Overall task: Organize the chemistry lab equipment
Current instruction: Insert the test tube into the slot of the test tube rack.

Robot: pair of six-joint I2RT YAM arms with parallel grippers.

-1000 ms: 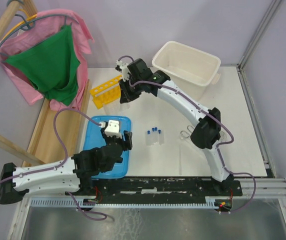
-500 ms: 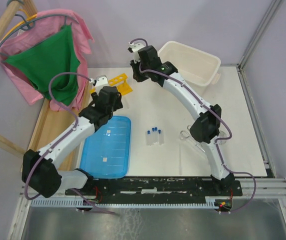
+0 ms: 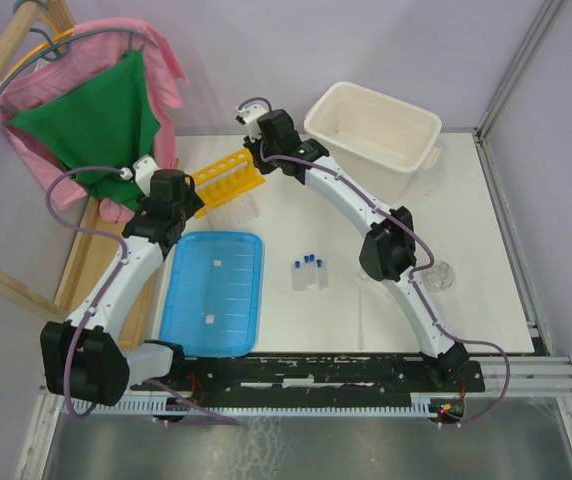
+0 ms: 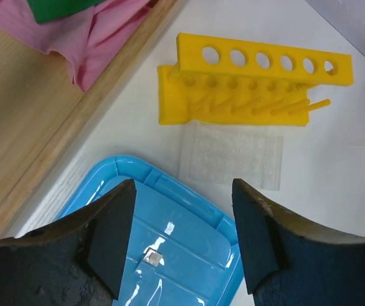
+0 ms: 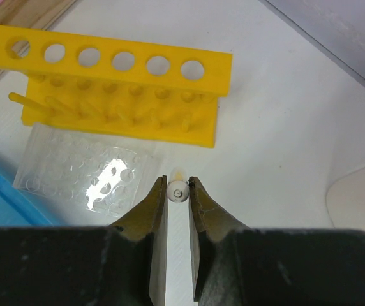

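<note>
The yellow tube rack (image 3: 228, 178) stands upright at the table's far left, also in both wrist views (image 4: 253, 89) (image 5: 115, 83). My right gripper (image 5: 177, 183) hangs just short of the rack, shut on a small white tube-like thing (image 5: 178, 192) seen end-on. My left gripper (image 4: 182, 186) is open and holds nothing, above the far corner of the blue lid (image 4: 170, 255). Three blue-capped tubes (image 3: 309, 270) lie mid-table. A clear flask (image 3: 438, 277) sits to the right, and a thin rod (image 3: 363, 330) lies near the front.
A clear dimpled plate (image 4: 230, 153) lies between the rack and the blue lid (image 3: 213, 290). The white tub (image 3: 371, 125) stands at the far right. A wooden frame (image 3: 96, 270) with pink and green cloth (image 3: 96, 120) borders the table's left side.
My left arm has swung from the near end of the blue lid to its far end, close to the rack. My right gripper has moved away from the rack and come partway back.
</note>
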